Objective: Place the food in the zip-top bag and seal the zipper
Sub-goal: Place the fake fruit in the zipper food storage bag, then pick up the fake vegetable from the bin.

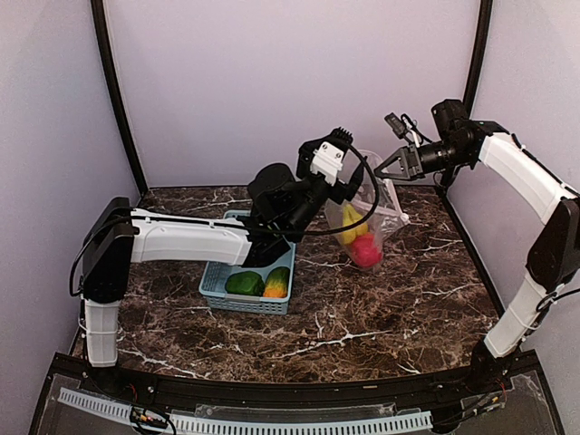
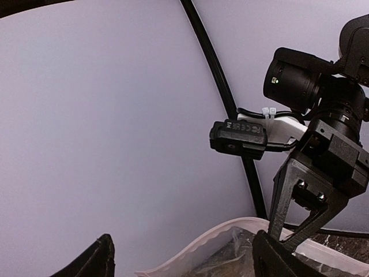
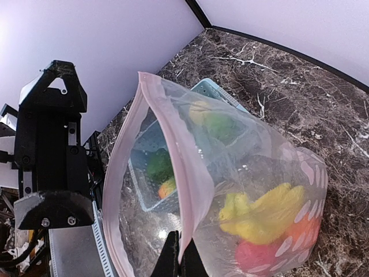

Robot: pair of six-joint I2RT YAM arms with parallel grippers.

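tabletop (image 1: 362, 326): dark brown marble pattern with white veins
zip-top bag (image 3: 271, 156): clear, printed with pale round dots
zipper (image 3: 173, 156): pale pinkish-white
banana (image 3: 271, 213): yellow
pink-red ball (image 3: 259, 257): pink-red
orange (image 3: 302, 231): orange, dimmed behind the dots
basket (image 1: 217, 290): light blue, slatted
green pepper (image 1: 244, 284): dark glossy green
fruit beside pepper (image 1: 276, 283): green above, orange-yellow below
left arm (image 1: 190, 240): white links, black joints
right arm (image 1: 521, 168): white links, black joints
walls (image 1: 290, 82): pale lilac

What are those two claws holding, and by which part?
The right gripper pinches the clear crinkly plastic zip-top bag by its pale pink zipper strip; the left gripper is open, holding nothing.
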